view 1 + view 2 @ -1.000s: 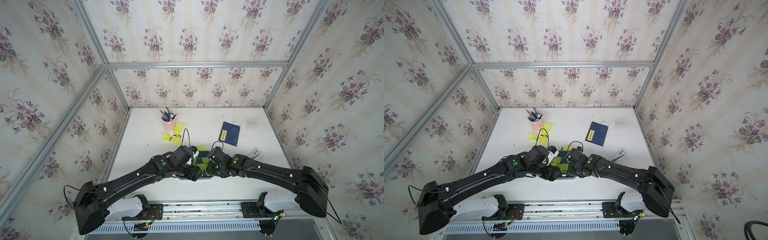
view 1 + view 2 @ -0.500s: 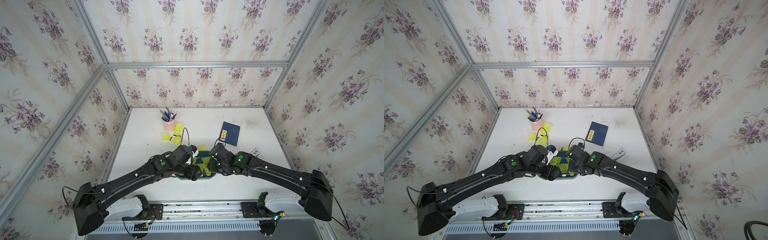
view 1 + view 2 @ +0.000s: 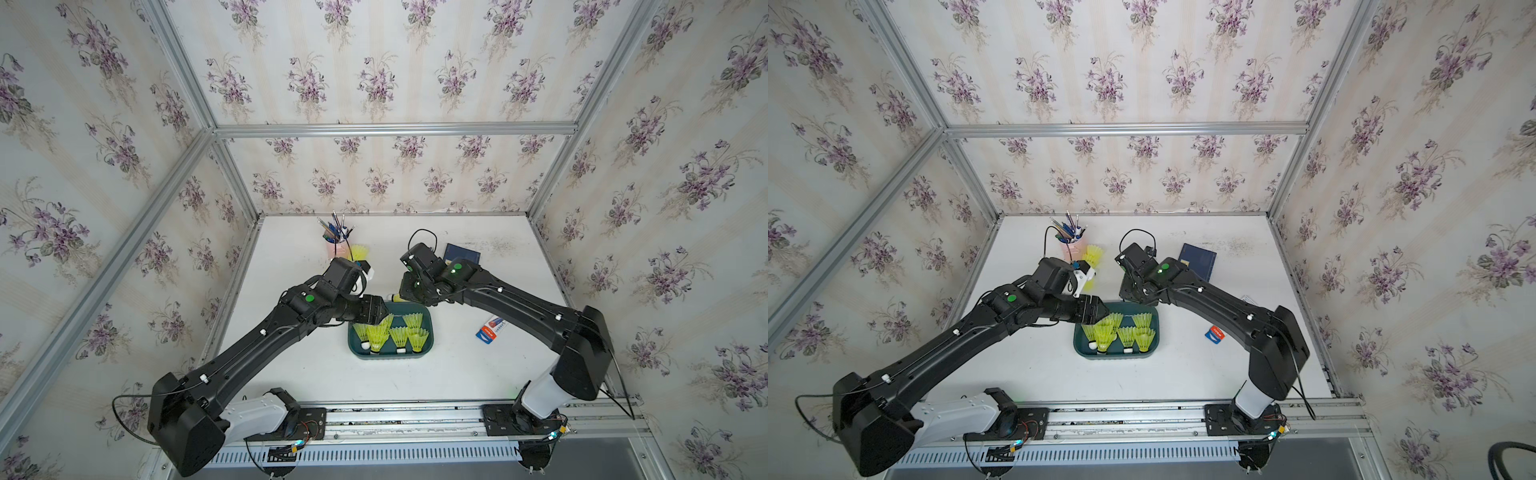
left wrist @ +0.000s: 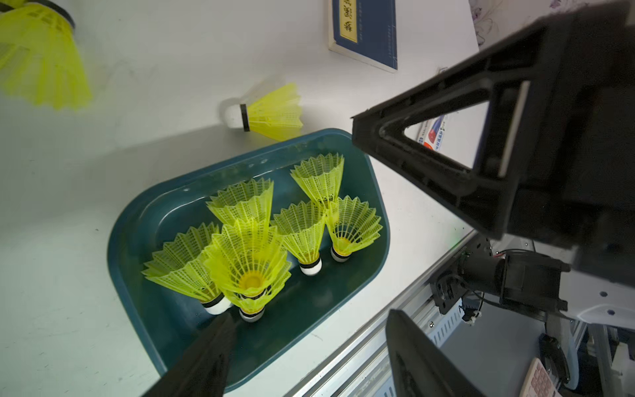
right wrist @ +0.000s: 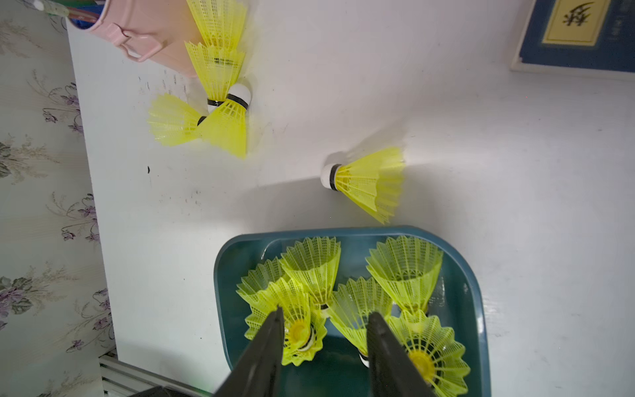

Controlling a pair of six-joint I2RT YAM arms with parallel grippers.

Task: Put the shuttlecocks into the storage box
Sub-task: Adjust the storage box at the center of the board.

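White tabletop under floral walls. Right gripper: fingers apart, clamping nothing, pointing toward the storage box, shuttlecocks standing tip-down inside. Left gripper: spread wide, empty, by the same box. Just past the box's far rim, one loose shuttlecock on its side; farther out, a cluster beside a pink pen cup; navy book well apart.

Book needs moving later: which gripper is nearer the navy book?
Right. The right gripper hangs by the storage box's far edge, on the navy book's side; the left gripper hangs over the box's opposite far corner.
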